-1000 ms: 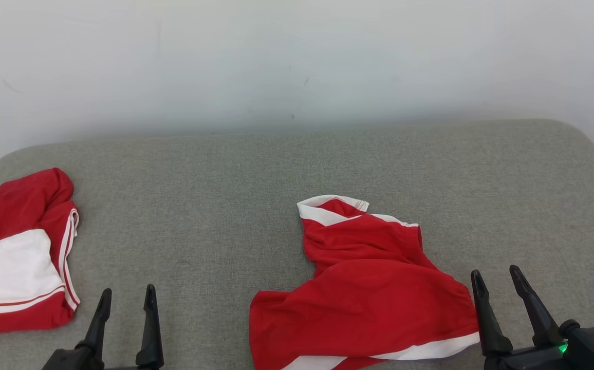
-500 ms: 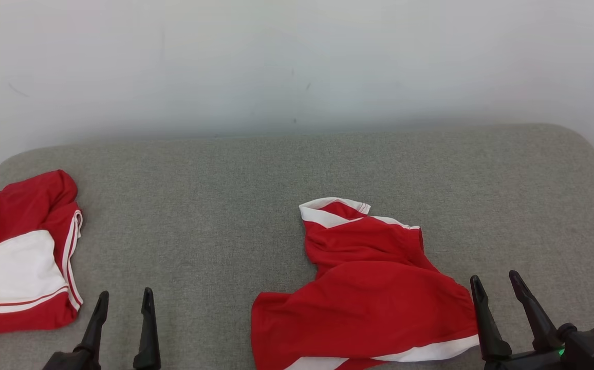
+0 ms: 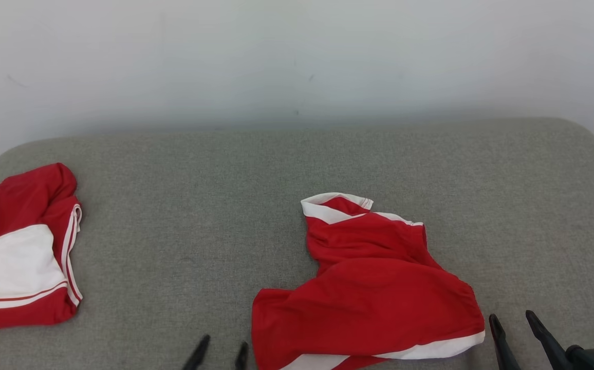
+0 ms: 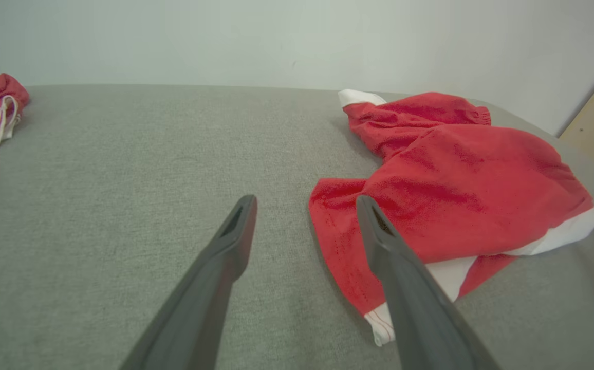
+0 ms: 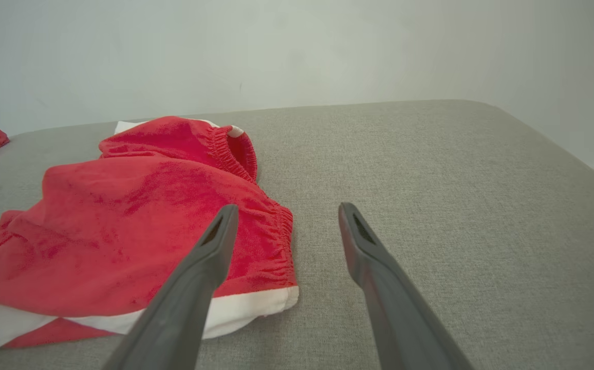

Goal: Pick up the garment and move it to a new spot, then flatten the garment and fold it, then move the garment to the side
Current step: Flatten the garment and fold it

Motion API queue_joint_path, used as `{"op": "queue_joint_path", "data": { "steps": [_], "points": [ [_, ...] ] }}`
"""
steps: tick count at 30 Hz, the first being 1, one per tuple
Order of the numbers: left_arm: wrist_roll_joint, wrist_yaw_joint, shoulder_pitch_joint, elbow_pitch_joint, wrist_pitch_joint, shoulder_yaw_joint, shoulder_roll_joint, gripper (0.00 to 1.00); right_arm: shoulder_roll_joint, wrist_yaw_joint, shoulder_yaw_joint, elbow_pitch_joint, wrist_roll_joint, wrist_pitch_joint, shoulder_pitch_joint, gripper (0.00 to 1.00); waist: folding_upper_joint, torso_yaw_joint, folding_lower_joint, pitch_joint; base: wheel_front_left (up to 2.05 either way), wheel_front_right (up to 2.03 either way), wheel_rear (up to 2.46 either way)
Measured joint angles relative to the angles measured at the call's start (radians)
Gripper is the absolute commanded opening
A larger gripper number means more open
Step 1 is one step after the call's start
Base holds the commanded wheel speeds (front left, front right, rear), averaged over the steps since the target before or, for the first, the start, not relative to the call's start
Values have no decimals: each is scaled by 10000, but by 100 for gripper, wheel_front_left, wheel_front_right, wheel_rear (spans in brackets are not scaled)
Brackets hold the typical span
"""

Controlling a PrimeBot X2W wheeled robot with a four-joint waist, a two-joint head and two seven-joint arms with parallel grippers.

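Left claw (image 3: 224,352) stands spread wide and empty, just beside the near-left corner of the crumpled red garment (image 3: 374,298). The right claw (image 3: 511,325) gapes empty at its right edge. The garment lies right of centre on the grey bench (image 3: 215,205). Another red-and-white garment (image 3: 14,257) lies far left.

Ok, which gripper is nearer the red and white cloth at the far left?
Left. The left gripper sits right of that cloth, at the crumpled garment's near-left corner; the right gripper is farther off, past the garment's right hem.
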Motion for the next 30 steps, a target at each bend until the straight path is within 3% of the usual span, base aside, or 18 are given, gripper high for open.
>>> {"op": "queue_joint_path", "data": {
  "steps": [10, 27, 28, 29, 30],
  "points": [
    [-610, -96, -289, 1802, 0, -1883, -6, 100, -483, 0, 840, 1607, 546, 2, -901, 100, 0, -112, 1, 499, 0, 0, 0],
    [-1645, 94, -1506, 3277, -19, -2886, -10, 100, -669, 0, 2940, 3657, 1929, -15, -2311, 100, 0, 138, 0, 1127, 0, 0, 0],
    [-1720, 96, -1579, 3381, -42, -2980, -12, 94, -667, 0, 2972, 3670, 2021, -17, -2323, 100, 0, 182, 1, 1136, 0, 0, 0],
    [-1785, 104, -1650, 3476, -48, -3062, -13, 39, -665, 0, 2989, 3670, 2136, -19, -2318, 56, 0, 222, 0, 1140, 0, 0, 0],
    [-1866, 134, -1702, 3542, -48, -3131, -8, 7, -665, 0, 3030, 3672, 2220, -27, -2303, 33, 0, 252, 1, 1137, 0, 0, 0]
  ]
}}
